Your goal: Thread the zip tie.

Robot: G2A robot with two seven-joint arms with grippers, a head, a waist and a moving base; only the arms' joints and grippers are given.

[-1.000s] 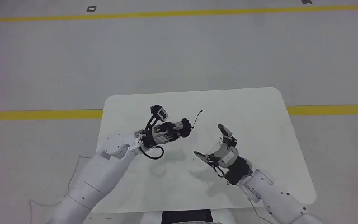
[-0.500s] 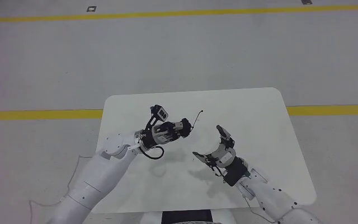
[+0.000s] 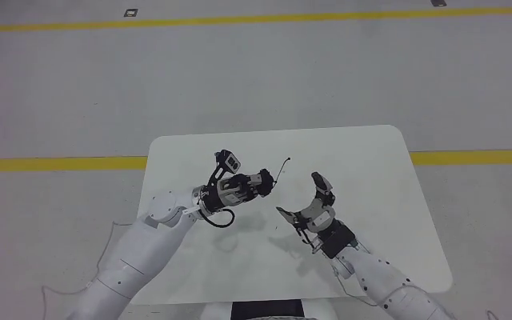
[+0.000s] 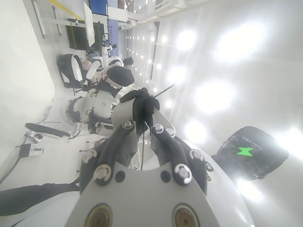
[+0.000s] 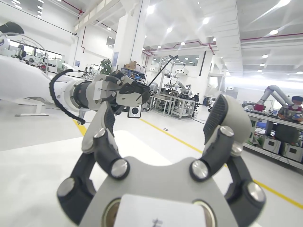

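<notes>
Fingers of L gripper clenched on tie, tail free and angled up above table, R gripper spread empty nearby; we judge R should line up w/ tail, pinch near tip, feed slowly, L holding firm.

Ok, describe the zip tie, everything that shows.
The zip tie is a thin, black, plastic-looking strap, nearly straight. The left gripper is shut on it above the table. One stretch sticks out beyond the gripper, slanting upward and ending in a small thicker tip; the rest runs back inside it. Nothing else touches it: the open right gripper is apart from it.
</notes>
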